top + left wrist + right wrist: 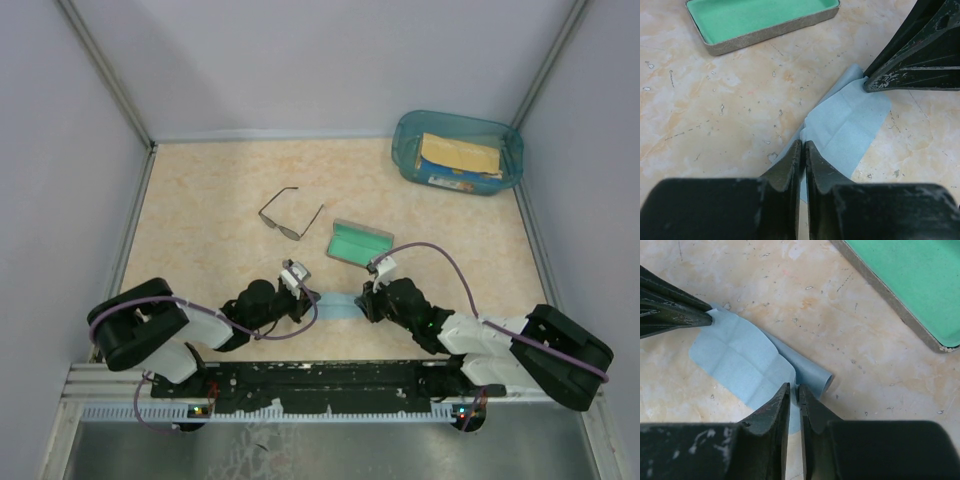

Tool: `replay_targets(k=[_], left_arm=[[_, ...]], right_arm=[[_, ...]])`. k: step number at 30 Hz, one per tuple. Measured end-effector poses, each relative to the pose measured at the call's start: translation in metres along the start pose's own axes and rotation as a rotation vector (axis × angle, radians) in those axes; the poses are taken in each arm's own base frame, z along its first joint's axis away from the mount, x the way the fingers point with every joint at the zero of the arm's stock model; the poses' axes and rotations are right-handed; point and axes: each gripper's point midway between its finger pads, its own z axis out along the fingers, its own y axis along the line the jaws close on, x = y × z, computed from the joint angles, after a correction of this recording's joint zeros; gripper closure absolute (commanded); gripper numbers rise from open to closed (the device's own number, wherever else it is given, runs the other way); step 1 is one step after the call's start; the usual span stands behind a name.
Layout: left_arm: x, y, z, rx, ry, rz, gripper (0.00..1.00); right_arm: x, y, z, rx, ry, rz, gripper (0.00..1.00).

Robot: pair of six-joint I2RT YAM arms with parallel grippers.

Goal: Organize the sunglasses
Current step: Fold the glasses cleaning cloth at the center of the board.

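Observation:
The sunglasses (291, 215) lie open on the table, behind and left of the grey case (359, 242) with its green lining, which also shows in the left wrist view (760, 20) and the right wrist view (910, 285). The light blue cloth (338, 305) lies between the two grippers. My left gripper (310, 297) is shut on its left edge (805, 144). My right gripper (364, 302) is shut on its right edge (794, 388). The cloth (845, 125) is partly folded, one side curled over (810, 372).
A teal plastic bin (458, 150) holding a yellow packet stands at the back right. Grey walls close in the table on three sides. The arm bases sit on the black rail (330, 378) at the near edge.

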Motion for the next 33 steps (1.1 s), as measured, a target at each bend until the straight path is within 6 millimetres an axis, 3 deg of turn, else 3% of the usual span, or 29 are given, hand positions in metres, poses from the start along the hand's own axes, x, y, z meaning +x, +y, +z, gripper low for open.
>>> replay_targets(k=[14,33], left_arm=[[0.0031,-0.0013,0.0001,0.006,0.009,-0.002,0.65],[0.0057,-0.0074,-0.0011,0.033,0.017,0.0,0.59]], right_arm=[[0.0025,0.0023,0.0002,-0.013,0.011,0.003,0.8],[0.002,0.0101,-0.0012,-0.055,0.014,0.007,0.74]])
